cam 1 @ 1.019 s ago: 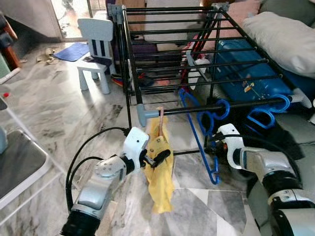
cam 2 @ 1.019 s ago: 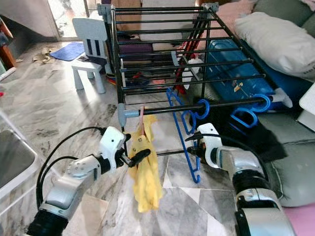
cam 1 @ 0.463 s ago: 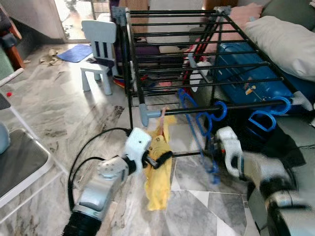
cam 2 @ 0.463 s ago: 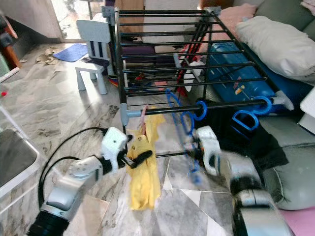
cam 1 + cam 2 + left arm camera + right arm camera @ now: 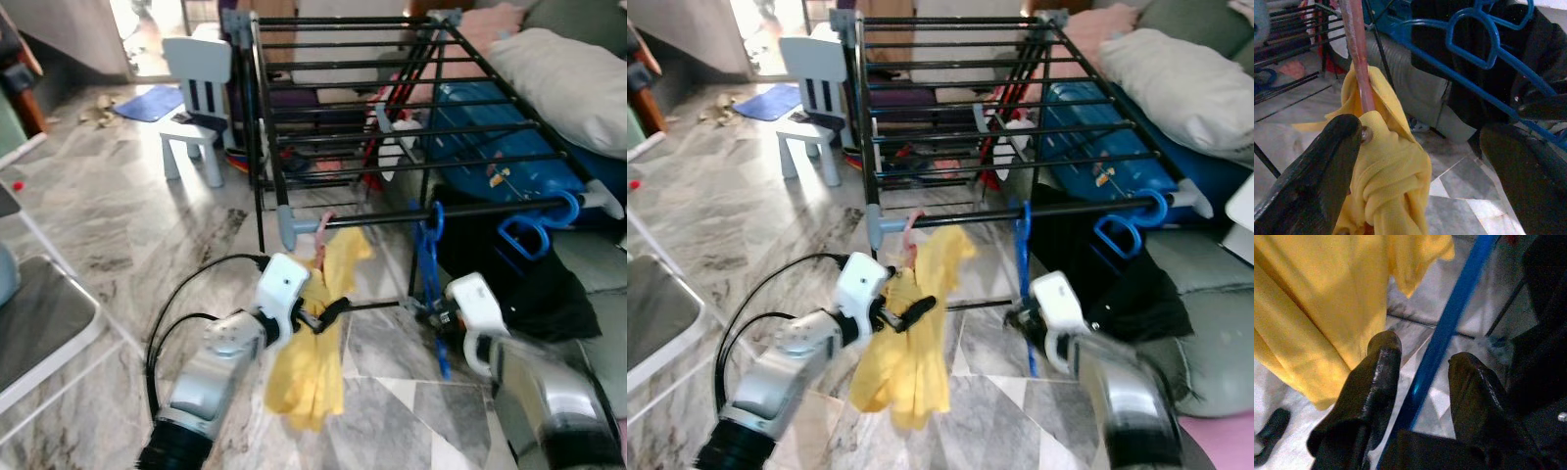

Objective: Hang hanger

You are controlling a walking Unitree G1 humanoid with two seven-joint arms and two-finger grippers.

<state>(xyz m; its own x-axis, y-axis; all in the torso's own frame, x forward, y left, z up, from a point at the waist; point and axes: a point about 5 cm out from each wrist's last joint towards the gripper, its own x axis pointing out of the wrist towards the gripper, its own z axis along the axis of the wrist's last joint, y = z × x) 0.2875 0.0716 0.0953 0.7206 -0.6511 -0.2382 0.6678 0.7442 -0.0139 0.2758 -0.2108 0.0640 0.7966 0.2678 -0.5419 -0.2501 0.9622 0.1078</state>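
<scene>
Hanging from black drying rack (image 5: 392, 117) over shiny marble floor (image 5: 118, 215), blue hanger (image 5: 428, 284) between right gripper (image 5: 438, 315) fingers (image 5: 1371, 396), left gripper (image 5: 323, 315) fingers (image 5: 1312, 166) open around pink hanger (image 5: 1356, 58) with yellow cloth (image 5: 313, 362), white chair (image 5: 196, 98) behind.

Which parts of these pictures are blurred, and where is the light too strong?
In the left eye view, the right pincer and its arm look motion-blurred, while the drying rack stays sharp; the doorway at the top is overexposed. In the left wrist view, the yellow cloth is clear, but the near black fingers are soft.
</scene>
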